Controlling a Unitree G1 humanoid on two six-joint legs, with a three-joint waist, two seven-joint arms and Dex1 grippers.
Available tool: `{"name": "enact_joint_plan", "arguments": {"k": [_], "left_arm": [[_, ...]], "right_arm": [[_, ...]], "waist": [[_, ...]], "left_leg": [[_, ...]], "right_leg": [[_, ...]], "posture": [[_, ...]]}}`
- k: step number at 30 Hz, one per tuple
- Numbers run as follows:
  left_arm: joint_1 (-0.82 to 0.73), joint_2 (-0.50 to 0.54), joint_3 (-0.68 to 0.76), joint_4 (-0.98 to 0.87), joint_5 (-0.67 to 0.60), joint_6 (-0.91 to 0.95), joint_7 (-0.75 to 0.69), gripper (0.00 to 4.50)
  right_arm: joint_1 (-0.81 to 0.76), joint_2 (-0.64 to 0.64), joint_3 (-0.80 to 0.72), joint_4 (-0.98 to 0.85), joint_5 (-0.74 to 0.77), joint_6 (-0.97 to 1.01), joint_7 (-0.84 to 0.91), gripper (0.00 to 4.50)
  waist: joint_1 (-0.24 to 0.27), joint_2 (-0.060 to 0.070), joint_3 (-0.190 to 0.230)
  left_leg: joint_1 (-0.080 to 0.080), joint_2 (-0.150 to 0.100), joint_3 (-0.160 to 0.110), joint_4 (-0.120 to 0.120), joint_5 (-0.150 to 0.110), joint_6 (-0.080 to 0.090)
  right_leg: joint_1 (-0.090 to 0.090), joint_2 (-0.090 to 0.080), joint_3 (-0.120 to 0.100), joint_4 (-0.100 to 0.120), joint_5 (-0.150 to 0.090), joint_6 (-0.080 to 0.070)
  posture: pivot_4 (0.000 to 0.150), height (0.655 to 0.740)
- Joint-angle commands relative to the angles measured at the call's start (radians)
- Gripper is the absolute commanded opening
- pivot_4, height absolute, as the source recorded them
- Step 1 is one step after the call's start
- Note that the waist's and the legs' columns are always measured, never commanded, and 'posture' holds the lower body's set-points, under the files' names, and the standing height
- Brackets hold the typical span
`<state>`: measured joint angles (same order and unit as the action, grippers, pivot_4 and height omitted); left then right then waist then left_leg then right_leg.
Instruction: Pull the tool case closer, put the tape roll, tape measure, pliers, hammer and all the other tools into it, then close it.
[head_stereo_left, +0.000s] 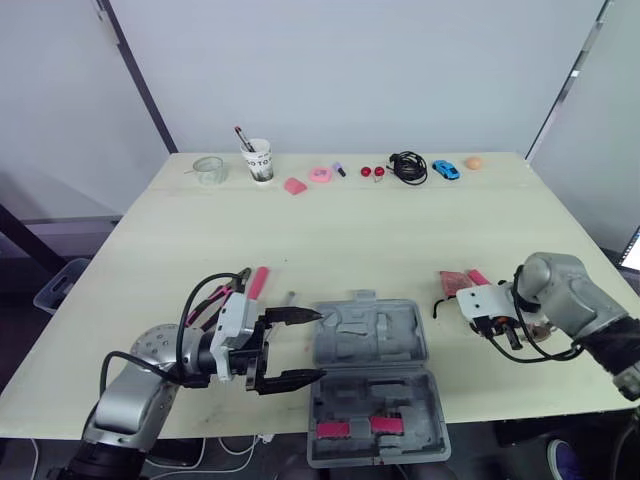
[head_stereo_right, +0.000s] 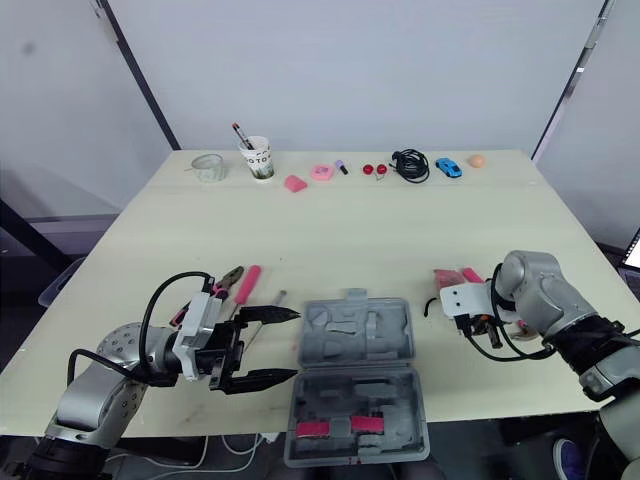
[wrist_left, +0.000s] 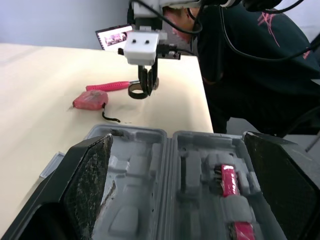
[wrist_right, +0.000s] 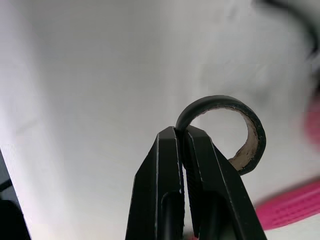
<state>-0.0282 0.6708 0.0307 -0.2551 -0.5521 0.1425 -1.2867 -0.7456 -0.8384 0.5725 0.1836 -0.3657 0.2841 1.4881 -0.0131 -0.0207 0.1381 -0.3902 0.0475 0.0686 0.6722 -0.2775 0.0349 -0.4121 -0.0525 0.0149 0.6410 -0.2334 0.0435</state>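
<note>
Bright, even light; soft, faint shadows.

Pale table (head_stereo_left: 350, 230). Open grey tool case (head_stereo_left: 368, 330) at near edge; pliers (head_stereo_right: 232, 275) just left of it, tape measure (head_stereo_left: 455, 283) to its right. Paper cup (head_stereo_left: 259, 160), cable (head_stereo_left: 407, 166), toy car (head_stereo_left: 445, 169) along far edge.

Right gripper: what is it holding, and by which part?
The right gripper pinches the tape roll by its wall, one finger inside the ring, one outside.

grey tool case (head_stereo_left: 370, 348), black tape roll (wrist_right: 220, 100), pinkish-red tape measure (wrist_left: 90, 100), pale cream table (head_stereo_left: 300, 230).
</note>
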Motion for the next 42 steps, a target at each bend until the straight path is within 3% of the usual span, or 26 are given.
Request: {"name": "enact_joint_plan", "arguments": {"k": [1,11,23,42], "left_arm": [[0.054,-0.004,0.06,-0.054,-0.013,-0.019,0.051,4.5],[0.252,-0.026,0.261,-0.139,-0.069,0.007,0.221,4.5],[0.442,-0.056,0.423,-0.245,-0.1,0.06,0.378,4.5],[0.421,-0.034,0.422,-0.244,-0.1,0.114,0.413,4.5]], "right_arm": [[-0.089,0.076,0.021,-0.074,-0.01,0.027,0.05,0.02],[-0.327,0.436,0.139,-0.003,-0.026,0.117,0.07,0.02],[-0.485,0.79,0.214,0.438,-0.054,-0.065,-0.104,0.02],[-0.478,0.866,0.221,0.657,-0.11,-0.206,-0.183,0.02]], "waist": [[-0.005,0.0,0.0],[0.007,0.001,0.001],[-0.013,0.003,0.003],[-0.029,0.001,0.005]], "left_leg": [[0.0,0.0,0.0,0.0,0.0,0.0],[0.004,0.006,0.003,-0.002,0.0,0.0],[0.006,0.006,0.004,-0.004,0.001,-0.003],[0.005,0.007,0.002,-0.005,0.002,-0.005]], "right_leg": [[0.0,0.0,0.0,0.0,0.0,0.0],[0.0,0.0,0.0,0.001,0.0,-0.001],[0.0,0.001,-0.001,0.001,0.001,-0.003],[-0.001,0.0,-0.001,0.001,0.001,-0.003]], "posture": [[0.15,0.74],[0.15,0.74],[0.15,0.74],[0.15,0.74]]}}
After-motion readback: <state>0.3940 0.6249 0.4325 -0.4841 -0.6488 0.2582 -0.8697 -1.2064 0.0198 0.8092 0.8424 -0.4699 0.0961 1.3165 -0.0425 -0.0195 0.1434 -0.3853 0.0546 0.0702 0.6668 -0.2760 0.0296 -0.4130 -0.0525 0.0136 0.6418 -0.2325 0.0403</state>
